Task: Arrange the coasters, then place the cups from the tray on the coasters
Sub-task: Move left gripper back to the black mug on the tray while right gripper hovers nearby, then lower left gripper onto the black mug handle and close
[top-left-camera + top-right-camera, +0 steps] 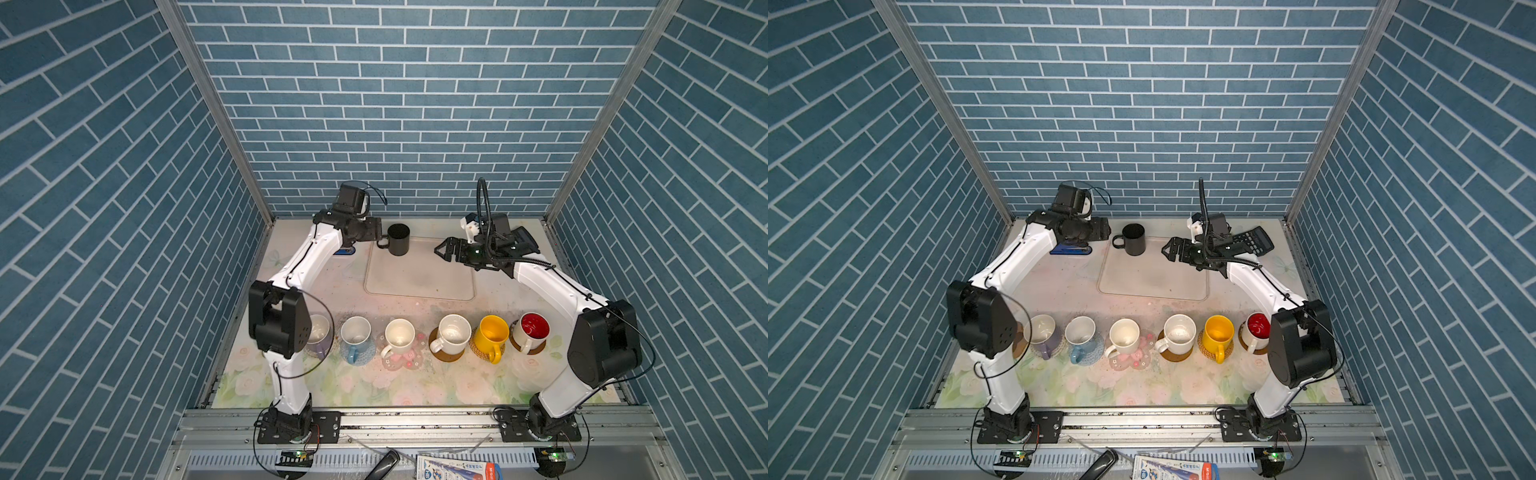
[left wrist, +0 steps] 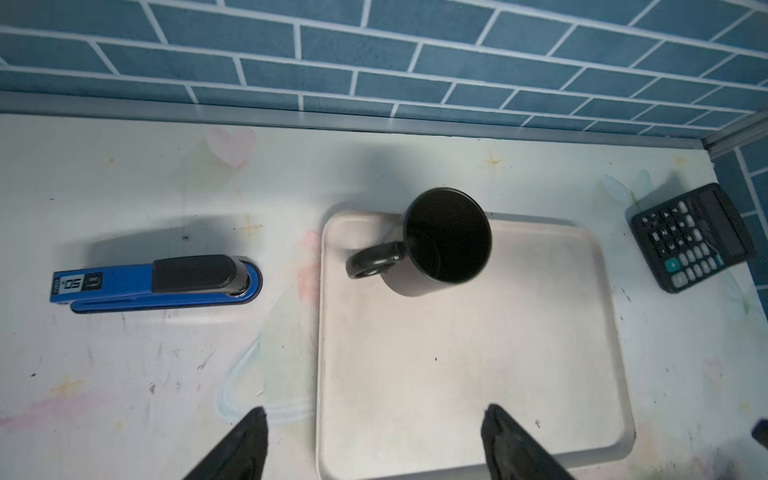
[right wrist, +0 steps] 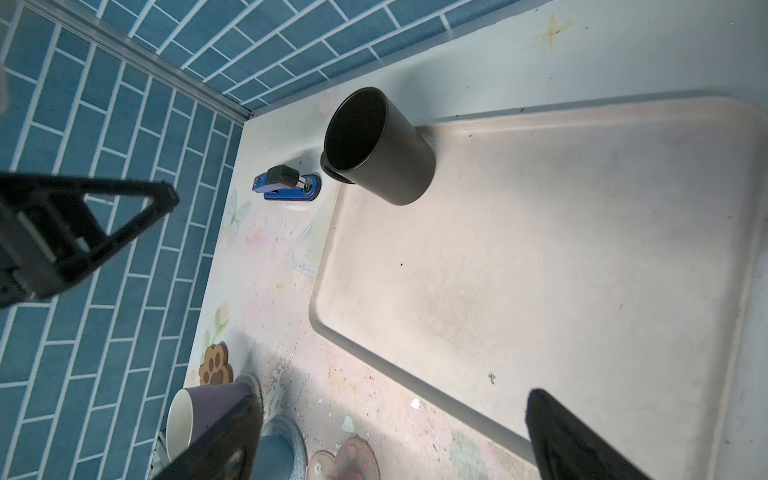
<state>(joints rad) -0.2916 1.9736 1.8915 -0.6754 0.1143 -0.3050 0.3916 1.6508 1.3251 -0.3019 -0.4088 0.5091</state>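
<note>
A black cup (image 1: 398, 239) (image 2: 446, 243) stands upright in the tray's (image 1: 419, 278) far left corner. My left gripper (image 1: 376, 232) (image 2: 374, 413) hangs open just left of its handle, with nothing between the fingers. Over the tray's right side, my right gripper (image 1: 442, 249) (image 3: 390, 397) is open and empty. Along the front, several cups stand on coasters: lavender (image 1: 319, 332), light blue (image 1: 355, 336), two white (image 1: 399, 334) (image 1: 455, 330), yellow (image 1: 492, 334) and red-inside (image 1: 532, 328). A paw-shaped coaster (image 3: 215, 365) lies bare beside the lavender cup.
A blue stapler (image 1: 347, 250) (image 2: 158, 282) lies left of the tray under my left wrist. A black calculator (image 1: 525, 239) (image 2: 694, 237) sits in the far right corner. Brick-patterned walls close the table on three sides.
</note>
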